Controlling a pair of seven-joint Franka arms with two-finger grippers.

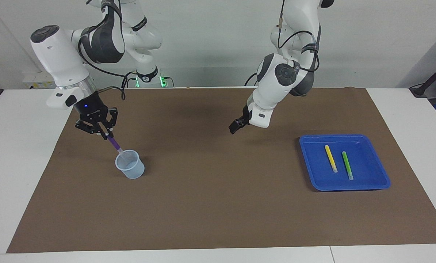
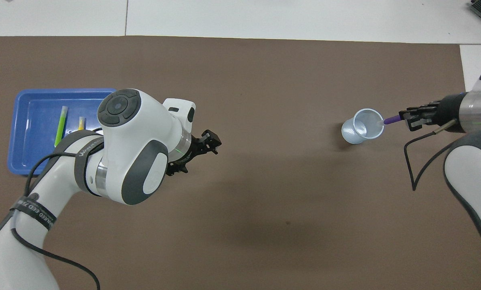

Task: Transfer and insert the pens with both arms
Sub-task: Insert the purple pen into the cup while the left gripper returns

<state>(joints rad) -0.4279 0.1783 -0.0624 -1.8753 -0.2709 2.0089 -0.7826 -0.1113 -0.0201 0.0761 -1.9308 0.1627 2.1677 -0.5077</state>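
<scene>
One pen in hand: right claw [image 1: 106, 136] grips the purple pen [image 1: 113, 142], its pale tip just inside the cup [image 1: 130, 165] rim below.
Risk: we judge the slanted pen may tip the light cup.
Left claw [image 1: 235, 126]: wide, empty, moving over the worktop [image 1: 218, 204].
Two pens left: yellow pen [image 1: 331, 158], green pen [image 1: 347, 165] in the tray [image 1: 377, 171], well apart.

Two big white arms, left arm [image 1: 276, 78] and right arm [image 1: 62, 54], with dark grey joint covers and round grey caps. Black cables loop along both, strapped on with black bands carrying white lettering. Silver ring at each wrist. Black grippers: right gripper [image 1: 103, 133] shows a small blue light, left gripper [image 1: 236, 126] plain black.
</scene>
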